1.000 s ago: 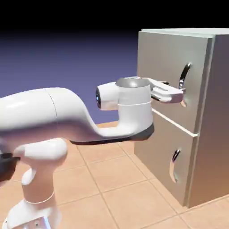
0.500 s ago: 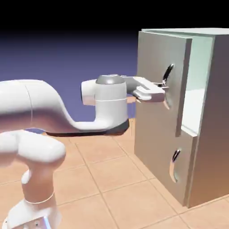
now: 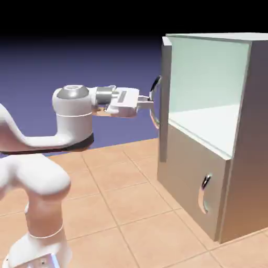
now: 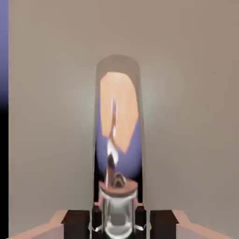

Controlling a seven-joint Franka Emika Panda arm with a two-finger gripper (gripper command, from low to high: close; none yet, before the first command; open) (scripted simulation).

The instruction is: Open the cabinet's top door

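Apparently, gripper (image 3: 149, 102) grips top door's handle (image 3: 153, 99)

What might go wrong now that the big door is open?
The gripper is closed on the curved handle, which is smooth and shiny, so it might slip off. The top door stands only partly open, so it can still swing much further.

no readable text, no labels, no brands, no numbers, no signs
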